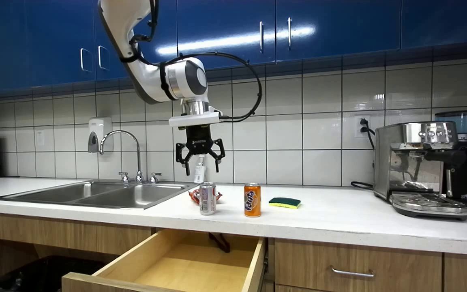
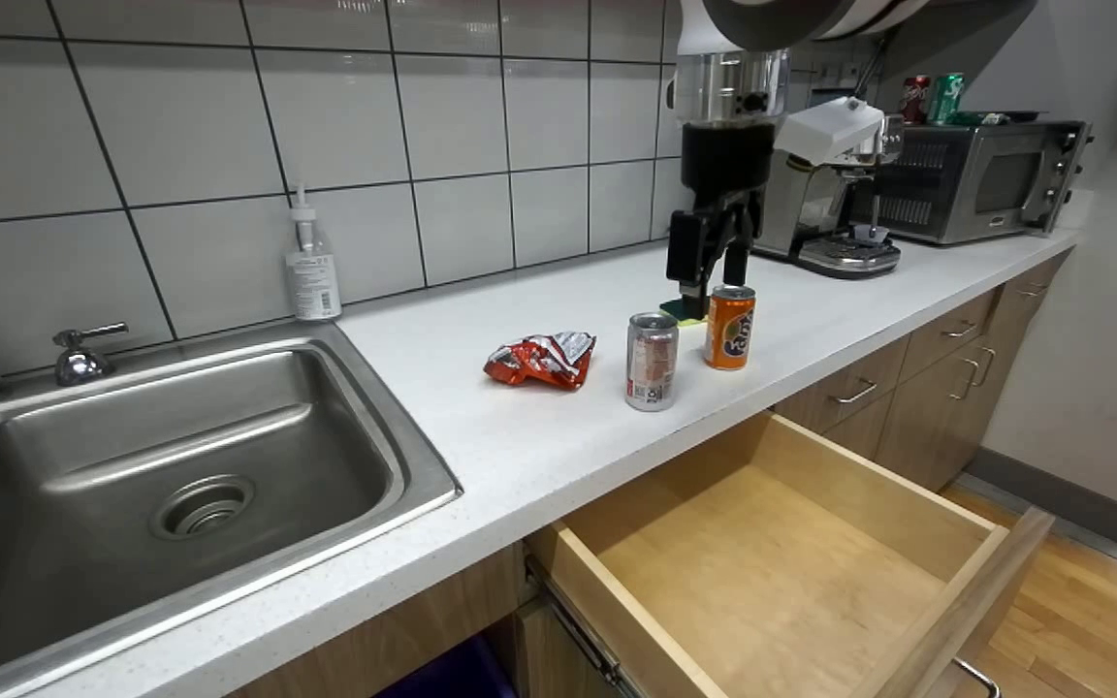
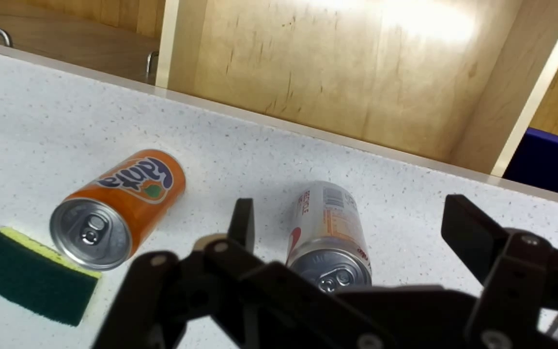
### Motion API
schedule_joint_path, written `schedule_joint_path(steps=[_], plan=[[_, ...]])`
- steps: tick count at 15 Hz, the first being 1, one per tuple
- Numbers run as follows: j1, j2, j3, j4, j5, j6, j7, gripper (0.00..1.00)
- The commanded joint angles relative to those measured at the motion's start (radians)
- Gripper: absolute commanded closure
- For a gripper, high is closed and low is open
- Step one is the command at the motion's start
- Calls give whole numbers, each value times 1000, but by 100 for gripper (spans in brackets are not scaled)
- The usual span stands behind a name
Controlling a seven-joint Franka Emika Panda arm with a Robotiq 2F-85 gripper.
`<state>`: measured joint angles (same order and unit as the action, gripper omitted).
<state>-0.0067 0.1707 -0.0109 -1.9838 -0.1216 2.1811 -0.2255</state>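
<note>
My gripper is open and empty, pointing down above the white counter. It also shows in an exterior view and in the wrist view. A silver can stands upright below it; in the wrist view the can appears between the fingers, apart from them, its near end partly hidden. An orange Fanta can stands upright beside it, also in the wrist view. A green and yellow sponge lies near the Fanta can. A crumpled red wrapper lies by the silver can.
A wooden drawer stands open below the counter's front edge. A steel sink with faucet and a pump bottle are on one side. An espresso machine and a microwave are on the other. Blue cabinets hang above.
</note>
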Motion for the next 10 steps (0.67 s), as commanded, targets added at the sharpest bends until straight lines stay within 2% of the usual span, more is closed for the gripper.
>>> schedule_joint_path(steps=[1, 10], plan=[[-1, 2, 4, 0, -9, 5, 15, 0], [11, 60, 2, 27, -10, 78, 94, 0]])
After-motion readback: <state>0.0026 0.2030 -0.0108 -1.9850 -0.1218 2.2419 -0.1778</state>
